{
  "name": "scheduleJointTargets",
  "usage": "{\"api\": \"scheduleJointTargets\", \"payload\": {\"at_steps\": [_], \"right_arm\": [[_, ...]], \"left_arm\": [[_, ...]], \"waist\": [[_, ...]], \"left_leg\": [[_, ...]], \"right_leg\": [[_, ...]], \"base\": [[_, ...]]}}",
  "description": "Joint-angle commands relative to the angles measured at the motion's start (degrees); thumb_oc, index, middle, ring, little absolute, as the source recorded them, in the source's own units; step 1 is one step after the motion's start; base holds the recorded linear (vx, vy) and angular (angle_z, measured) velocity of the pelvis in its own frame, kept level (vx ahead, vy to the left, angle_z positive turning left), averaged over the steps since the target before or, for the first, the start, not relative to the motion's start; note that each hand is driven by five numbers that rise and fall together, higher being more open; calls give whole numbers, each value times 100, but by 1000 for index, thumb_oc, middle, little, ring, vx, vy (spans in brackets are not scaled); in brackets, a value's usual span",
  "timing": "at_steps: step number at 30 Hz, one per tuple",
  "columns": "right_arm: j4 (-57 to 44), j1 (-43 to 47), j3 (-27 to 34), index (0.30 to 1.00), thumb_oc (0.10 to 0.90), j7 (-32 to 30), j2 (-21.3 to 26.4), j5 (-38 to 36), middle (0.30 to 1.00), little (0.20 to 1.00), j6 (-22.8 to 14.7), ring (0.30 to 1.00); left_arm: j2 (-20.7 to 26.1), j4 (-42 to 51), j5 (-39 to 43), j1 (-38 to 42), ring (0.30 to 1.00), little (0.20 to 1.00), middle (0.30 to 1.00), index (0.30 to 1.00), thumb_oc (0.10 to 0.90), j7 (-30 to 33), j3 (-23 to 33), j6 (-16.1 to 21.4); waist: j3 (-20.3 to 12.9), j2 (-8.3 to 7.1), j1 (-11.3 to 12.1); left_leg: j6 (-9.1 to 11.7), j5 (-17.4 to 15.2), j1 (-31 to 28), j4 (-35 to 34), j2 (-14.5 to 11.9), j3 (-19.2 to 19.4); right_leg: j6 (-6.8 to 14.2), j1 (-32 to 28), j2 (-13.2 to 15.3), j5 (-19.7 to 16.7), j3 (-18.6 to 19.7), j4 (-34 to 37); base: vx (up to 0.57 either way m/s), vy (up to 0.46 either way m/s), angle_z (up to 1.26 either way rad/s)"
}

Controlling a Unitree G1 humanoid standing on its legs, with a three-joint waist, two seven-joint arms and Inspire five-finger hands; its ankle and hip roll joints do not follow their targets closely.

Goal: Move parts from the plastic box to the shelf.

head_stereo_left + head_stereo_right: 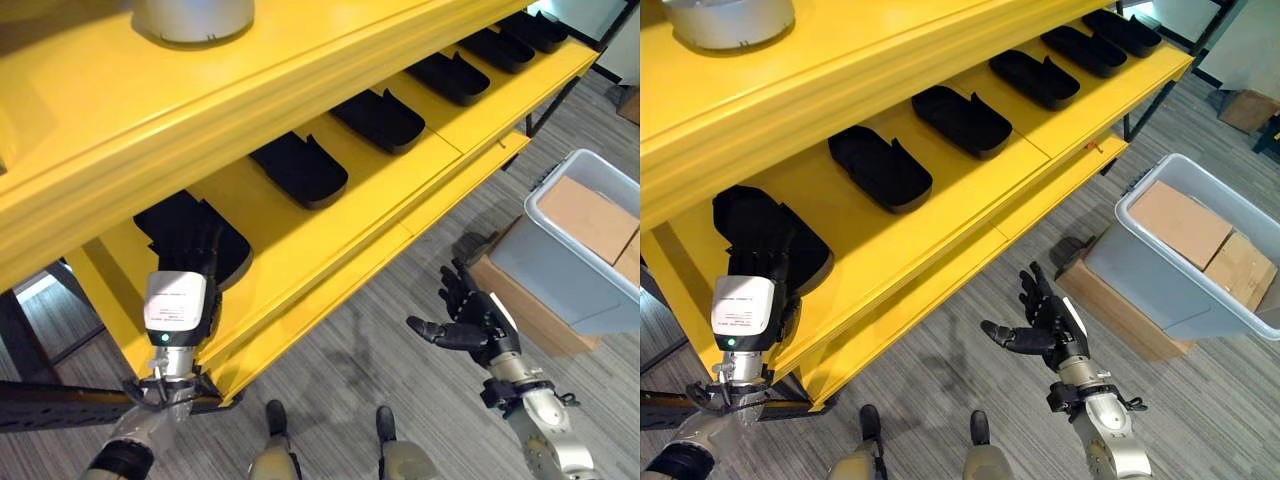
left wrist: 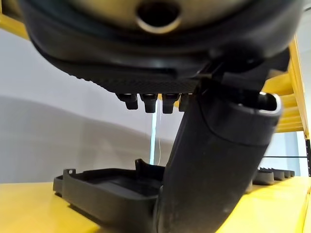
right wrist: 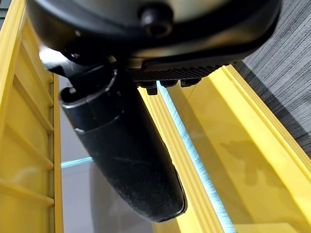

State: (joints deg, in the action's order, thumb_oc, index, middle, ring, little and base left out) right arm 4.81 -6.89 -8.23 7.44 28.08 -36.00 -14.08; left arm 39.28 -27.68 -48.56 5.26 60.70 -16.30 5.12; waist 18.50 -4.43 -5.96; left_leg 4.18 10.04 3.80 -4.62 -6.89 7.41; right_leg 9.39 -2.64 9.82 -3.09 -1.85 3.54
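The yellow shelf (image 1: 400, 215) carries a row of several black tray-like parts. My left hand (image 1: 203, 262) reaches onto the shelf's near end. Its straight fingers lie over the leftmost black part (image 1: 165, 220), which rests flat on the shelf board. In the left wrist view that part (image 2: 107, 191) sits on the yellow surface past my thumb (image 2: 214, 165), with nothing curled round it. My right hand (image 1: 470, 322) hovers above the floor, open with fingers spread and empty. It is to the left of the grey plastic box (image 1: 565, 265).
The plastic box holds brown cardboard boxes (image 1: 590, 215) and rests on a cardboard carton (image 1: 530, 312). More black parts (image 1: 298, 168) (image 1: 378, 120) line the shelf toward the far right. A pale round object (image 1: 195, 18) stands on the upper shelf.
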Motion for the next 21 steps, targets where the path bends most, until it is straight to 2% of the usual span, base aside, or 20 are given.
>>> {"api": "scheduleJointTargets", "payload": {"at_steps": [1, 3, 10, 17, 19, 20, 21], "right_arm": [[-875, 127, 414, 1000, 900, 58, 131, -24, 1000, 1000, -654, 1000], [-928, -6, 488, 1000, 900, 87, 117, -65, 1000, 1000, -646, 1000], [-1078, -199, 578, 1000, 900, 135, 82, -109, 1000, 1000, -555, 1000], [-1188, -327, 620, 1000, 900, 178, 39, -121, 1000, 1000, -436, 1000], [-1295, -436, 672, 1000, 900, 214, 35, -184, 1000, 1000, -464, 1000], [-1417, -510, 724, 1000, 900, 190, 30, -243, 1000, 1000, -452, 1000], [-1495, -526, 741, 1000, 900, 138, 14, -244, 1000, 1000, -426, 1000]], "left_arm": [[286, 267, -195, 340, 1000, 1000, 1000, 1000, 900, 604, 509, 36], [342, 562, -383, 56, 1000, 1000, 1000, 1000, 900, 804, 731, 26], [292, 1031, -428, -473, 1000, 1000, 1000, 1000, 900, 928, 1155, -93], [268, 1309, -455, -753, 1000, 1000, 1000, 1000, 900, 876, 1450, 295], [236, 1728, -416, -972, 1000, 1000, 1000, 1000, 900, 654, 1613, 582], [300, 2059, -387, -1148, 1000, 1000, 1000, 1000, 900, 80, 1673, 1858], [232, 2600, 943, -1273, 1000, 1000, 1000, 1000, 900, -1153, 1585, 2829]], "waist": [[-244, 53, 36], [-304, 73, 95], [-443, 116, 196], [-600, 141, 266], [-645, 130, 320], [-706, 139, 371], [-745, 162, 416]], "left_leg": [[-93, -1066, -49, 1081, -92, -119], [-85, -1065, -85, 1051, -81, -154], [-45, -1000, -201, 857, -91, -247], [-20, -956, -312, 677, -95, -319], [-14, -952, -342, 630, -98, -354], [-4, -936, -378, 548, -100, -382], [5, -907, -414, 466, -111, -412]], "right_leg": [[-173, 563, -85, 200, -26, -696], [-175, 510, -64, 216, -67, -673], [-174, 374, -36, 211, -188, -544], [-168, 268, -36, 230, -242, -459], [-168, 219, -33, 244, -298, -428], [-165, 171, -31, 254, -352, -393], [-177, 118, -43, 263, -414, -365]], "base": [[0, 0, 0], [10, -16, 2], [16, -22, 5], [5, -8, 6], [-25, -98, 6], [-54, -146, 9], [-66, -166, 20]]}}
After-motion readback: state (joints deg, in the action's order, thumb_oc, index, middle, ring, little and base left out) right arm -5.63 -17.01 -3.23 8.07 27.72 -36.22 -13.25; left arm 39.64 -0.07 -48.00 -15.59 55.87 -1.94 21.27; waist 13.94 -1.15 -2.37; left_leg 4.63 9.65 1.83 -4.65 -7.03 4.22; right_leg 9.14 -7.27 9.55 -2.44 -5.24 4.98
